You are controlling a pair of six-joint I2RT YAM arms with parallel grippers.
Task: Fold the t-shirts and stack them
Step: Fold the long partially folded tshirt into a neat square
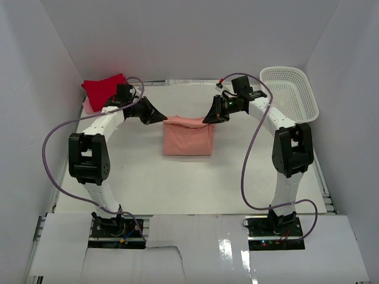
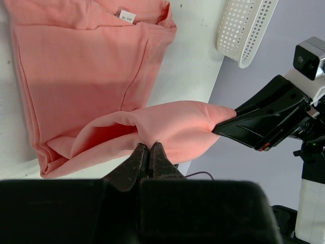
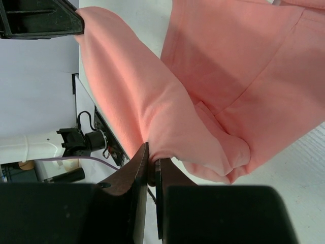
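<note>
white arms (image 1: 108, 122), black joints (image 1: 89, 157), purple cables (image 1: 243, 176)

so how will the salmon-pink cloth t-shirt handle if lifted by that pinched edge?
Probably floppy: the salmon-pink cloth t-shirt sags and bunches between the left pincer and right pincer. Likely light: two small pinches hold its edge up. The rest may drag and unfold, lying loose on the white table.

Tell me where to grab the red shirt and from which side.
Best take the red shirt by its near edge, coming from the table's middle. Walls close its back and left, and a pale pink shirt shows under its left edge, so pinching there might catch both.
</note>
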